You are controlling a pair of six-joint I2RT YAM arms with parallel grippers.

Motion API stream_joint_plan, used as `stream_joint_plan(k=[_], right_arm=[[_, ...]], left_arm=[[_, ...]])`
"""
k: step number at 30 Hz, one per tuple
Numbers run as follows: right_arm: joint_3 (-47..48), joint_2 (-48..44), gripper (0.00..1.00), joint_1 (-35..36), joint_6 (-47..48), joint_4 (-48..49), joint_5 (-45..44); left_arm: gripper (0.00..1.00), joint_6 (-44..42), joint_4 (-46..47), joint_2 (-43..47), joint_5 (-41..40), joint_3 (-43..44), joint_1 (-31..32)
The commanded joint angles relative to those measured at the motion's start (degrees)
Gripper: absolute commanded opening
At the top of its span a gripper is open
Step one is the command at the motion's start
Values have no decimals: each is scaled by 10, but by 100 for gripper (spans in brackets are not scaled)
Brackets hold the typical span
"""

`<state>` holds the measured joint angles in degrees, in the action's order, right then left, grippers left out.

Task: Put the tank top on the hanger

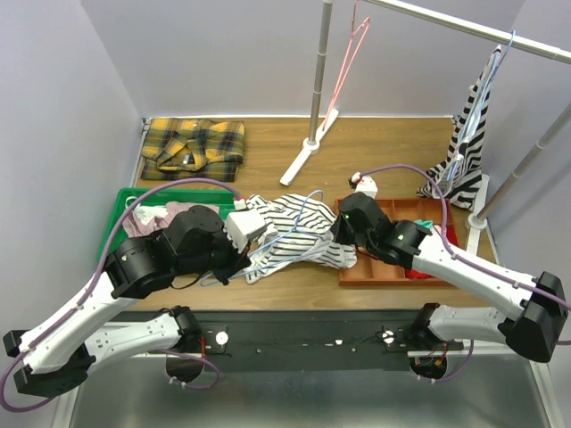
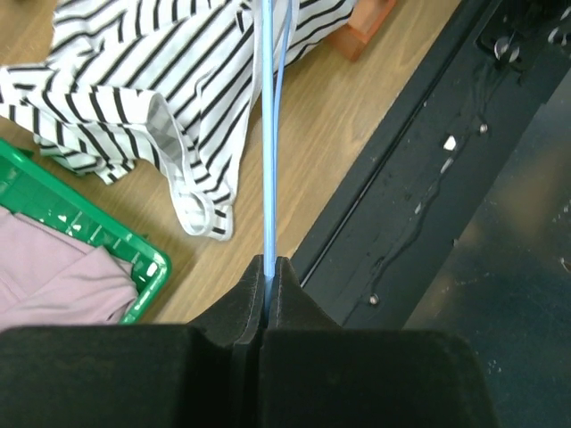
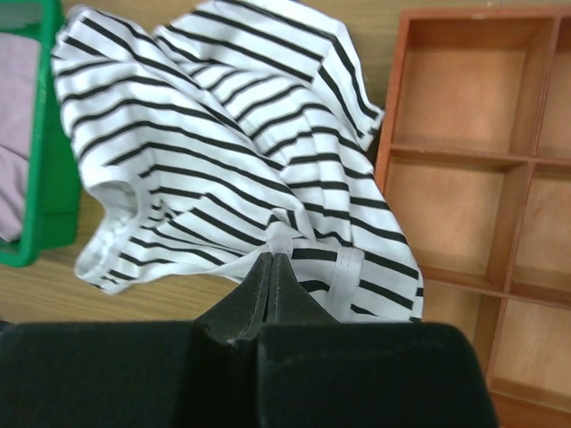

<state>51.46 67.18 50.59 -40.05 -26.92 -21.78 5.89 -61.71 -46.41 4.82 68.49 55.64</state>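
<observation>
left wrist: hanger (image 2: 268, 134) wire was cut off by top edge | green bin (image 2: 71, 218) was cut by left edge | top: tank top (image 1: 299, 234) hid part of hanger

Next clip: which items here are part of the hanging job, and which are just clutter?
Job in hand: tank top, pinched by the right fingers; hanger, clamped in the left fingers.

Lying about: yellow plaid shirt; green basket holding pink cloth; brown divided tray; pink hanger; bold-striped hanging garment.
</observation>
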Motion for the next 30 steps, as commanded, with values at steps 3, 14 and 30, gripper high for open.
stream_joint_plan(k=[3,14,30], right_arm=[[68,-9,1,3,23,-34,-11],[80,-55,1,4,31,-70,-51],[31,-94,1,4,31,-84,-91]], left_arm=[[0,18,66,27,-23,-14,4],[0,89,235,27,-5,-104,4],[0,180,582,-81,-67,-269,37]])
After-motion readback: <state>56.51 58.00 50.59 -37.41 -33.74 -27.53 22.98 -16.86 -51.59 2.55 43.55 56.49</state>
